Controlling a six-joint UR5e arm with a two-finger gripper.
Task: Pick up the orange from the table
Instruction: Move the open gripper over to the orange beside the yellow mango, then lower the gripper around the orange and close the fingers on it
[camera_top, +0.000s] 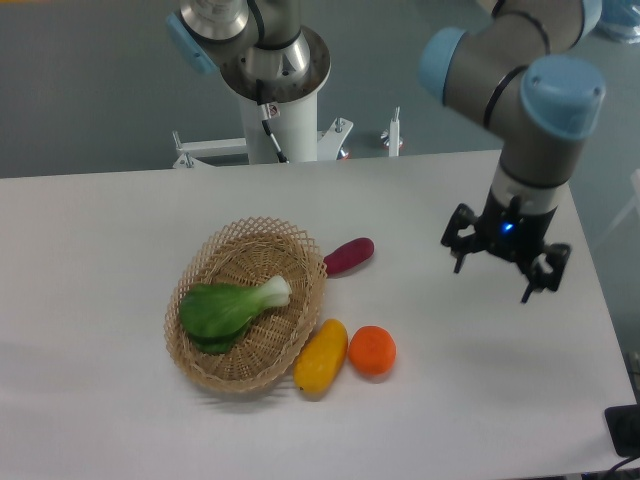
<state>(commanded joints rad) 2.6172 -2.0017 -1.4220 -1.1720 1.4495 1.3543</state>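
Orange (372, 350) sits on the table (120, 240) beside a wicker basket (290, 240) holding bok choy (225, 308) — gripper (497, 265) fingers spread, empty.

arm links: grey metal tubes with rounded elbows
joint caps: pale blue, smooth, round
wrist: grey cylinder above a black collar
status light: small blue glow on the black wrist section
pincer (497, 268): black, with angular pronged fingers
base column: white post, silver collar, thin dark cable hanging
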